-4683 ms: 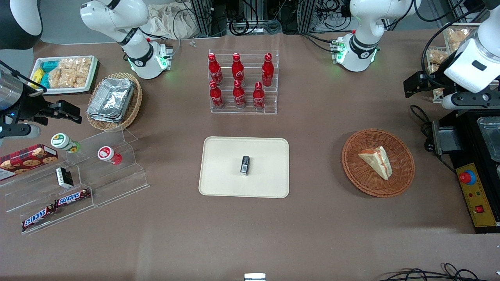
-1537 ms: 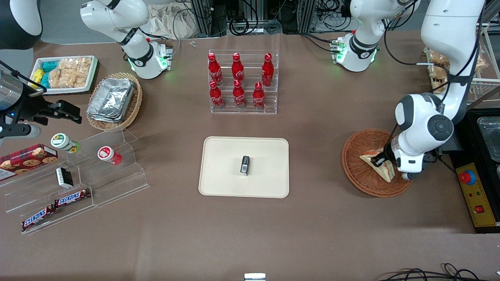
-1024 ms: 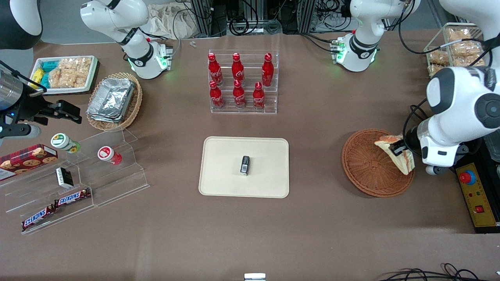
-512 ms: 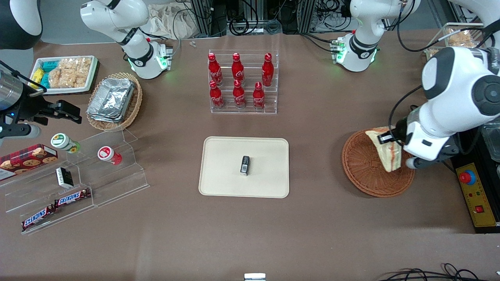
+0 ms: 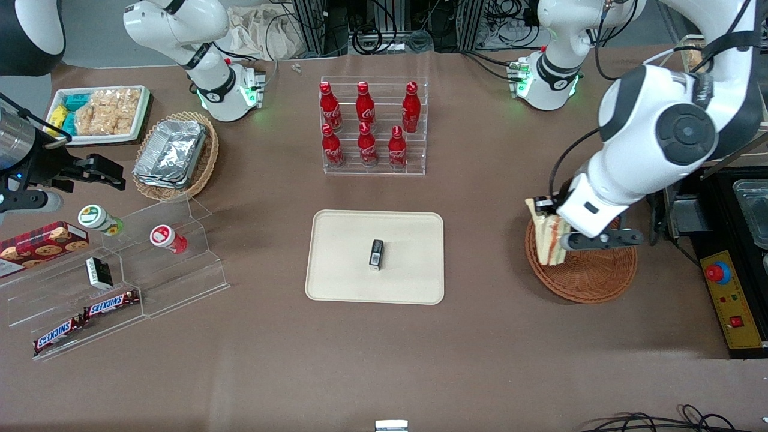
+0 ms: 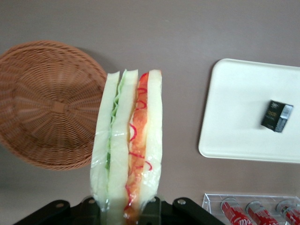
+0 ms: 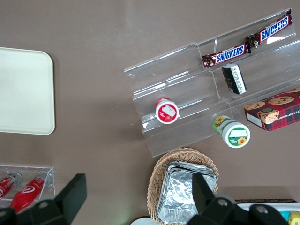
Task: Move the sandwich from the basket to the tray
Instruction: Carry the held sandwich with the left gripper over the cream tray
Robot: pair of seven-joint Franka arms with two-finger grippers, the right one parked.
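We have the sandwich point(image 5: 549, 240) pinched at its wide end in our end effector point(image 6: 126, 206), held in the air above the rim of the basket point(image 5: 591, 282) on the side facing the tray point(image 5: 336, 282). Only the bottom of the wedge is clamped between the fingers, and most of it sticks out unsupported, so we judge it could droop, pivot or slide free on the way across the bare surface point(image 5: 486, 240), more so if we swing fast. The soft bread layers could also splay apart. On the tray a small black box point(image 5: 376, 254) sits near the middle; if we set down there, the sandwich would land on it or knock it.

In the wrist view the wedge stands on edge, its cut face with red and green filling toward the camera. Its long axis runs straight out from the fingers.
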